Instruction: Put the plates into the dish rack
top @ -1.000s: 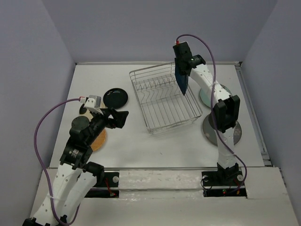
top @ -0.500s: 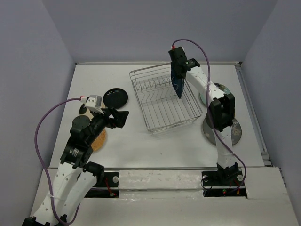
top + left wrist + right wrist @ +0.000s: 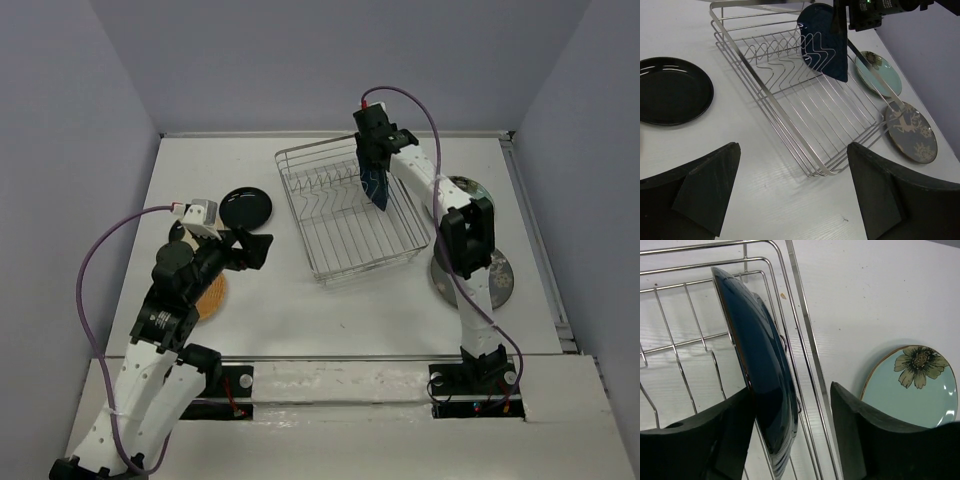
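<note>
The dark blue plate (image 3: 375, 185) stands on edge at the far right end of the silver wire dish rack (image 3: 350, 240). It also shows in the left wrist view (image 3: 825, 42). My right gripper (image 3: 790, 390) straddles this plate (image 3: 760, 370). The plate lies against the left finger, and a gap with rack wires (image 3: 805, 330) shows between it and the right finger. My left gripper (image 3: 792, 146) is open and empty, above the table left of the rack (image 3: 790, 110). The small black plate (image 3: 245, 207) lies flat left of the rack.
The pale teal flower plate (image 3: 912, 382) and the grey patterned plate (image 3: 912, 132) lie on the table right of the rack. The orange-tan plate (image 3: 210, 298) lies under my left arm. A cream plate edge (image 3: 178, 235) peeks out beside it. Walls enclose the table.
My right arm has carried the dark blue plate left and down, from the rack's right rim to inside its far right end. My left arm has barely moved.
</note>
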Controlling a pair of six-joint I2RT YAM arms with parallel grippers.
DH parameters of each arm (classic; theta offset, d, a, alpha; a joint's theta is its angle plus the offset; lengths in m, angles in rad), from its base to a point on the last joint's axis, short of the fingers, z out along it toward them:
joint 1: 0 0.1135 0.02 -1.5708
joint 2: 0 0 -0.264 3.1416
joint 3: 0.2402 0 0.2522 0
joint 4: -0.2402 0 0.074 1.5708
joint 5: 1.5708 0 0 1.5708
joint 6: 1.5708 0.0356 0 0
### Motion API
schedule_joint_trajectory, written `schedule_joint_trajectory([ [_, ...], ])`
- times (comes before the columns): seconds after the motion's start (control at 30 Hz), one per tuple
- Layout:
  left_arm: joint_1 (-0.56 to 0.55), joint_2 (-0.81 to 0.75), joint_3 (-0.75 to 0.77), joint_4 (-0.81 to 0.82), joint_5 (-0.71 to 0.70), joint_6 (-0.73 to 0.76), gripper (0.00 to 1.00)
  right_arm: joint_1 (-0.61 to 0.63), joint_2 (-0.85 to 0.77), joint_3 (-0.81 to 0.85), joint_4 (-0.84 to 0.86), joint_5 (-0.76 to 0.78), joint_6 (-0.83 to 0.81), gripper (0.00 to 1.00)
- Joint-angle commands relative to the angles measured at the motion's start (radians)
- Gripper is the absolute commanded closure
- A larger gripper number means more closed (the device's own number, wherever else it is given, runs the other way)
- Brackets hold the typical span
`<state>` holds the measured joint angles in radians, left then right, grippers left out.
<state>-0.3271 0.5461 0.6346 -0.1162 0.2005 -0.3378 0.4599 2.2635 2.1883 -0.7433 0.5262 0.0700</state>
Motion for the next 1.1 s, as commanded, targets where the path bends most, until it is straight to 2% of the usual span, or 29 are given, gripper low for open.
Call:
schedule_joint_trajectory([
  [0.0,0.022,0.023,0.005,0.016,0.002,0.020,0.01,0.006,-0.120,0.008,0.068,-0.043,0.024,0.28],
  [0.13,0.031,0.025,0.005,0.016,0.008,0.022,0.01,0.006,-0.214,-0.053,0.109,-0.129,0.057,0.22],
  [0.23,0.034,0.014,0.005,0.018,0.008,0.026,0.01,-0.032,-0.369,-0.218,0.220,-0.236,0.103,0.23],
  [0.27,0.034,0.011,0.005,0.018,0.011,0.025,0.01,-0.049,-0.469,-0.348,0.258,-0.265,0.135,0.23],
  [0.33,0.034,0.002,0.002,0.018,0.016,0.026,0.01,-0.128,-0.574,-0.488,0.387,-0.360,0.178,0.26],
  [0.37,0.034,-0.001,0.002,0.020,0.019,0.025,0.01,-0.163,-0.672,-0.631,0.431,-0.391,0.229,0.26],
  [0.47,0.033,-0.006,0.000,0.021,0.039,0.025,0.01,-0.379,-0.789,-0.836,0.593,-0.572,0.377,0.27],
  [0.5,0.034,-0.008,-0.001,0.021,0.043,0.025,0.01,-0.447,-0.833,-0.952,0.628,-0.676,0.420,0.27],
  [0.53,0.033,-0.008,0.000,0.024,0.048,0.026,0.01,-0.566,-0.847,-1.005,0.698,-0.721,0.460,0.27],
  [0.67,0.022,-0.029,-0.003,0.024,0.056,0.028,0.01,-0.803,-0.854,-1.208,0.887,-0.900,0.624,0.28],
  [0.7,0.019,-0.037,-0.003,0.024,0.056,0.028,0.01,-0.831,-0.845,-1.229,0.909,-0.949,0.636,0.28],
  [0.87,-0.012,-0.058,-0.004,0.018,0.054,0.028,0.01,-0.932,-0.733,-1.294,1.038,-0.989,0.639,0.30],
  [1.07,-0.064,-0.074,-0.004,0.013,0.045,0.028,0.01,-1.004,-0.573,-1.305,1.061,-1.045,0.651,0.35],
])
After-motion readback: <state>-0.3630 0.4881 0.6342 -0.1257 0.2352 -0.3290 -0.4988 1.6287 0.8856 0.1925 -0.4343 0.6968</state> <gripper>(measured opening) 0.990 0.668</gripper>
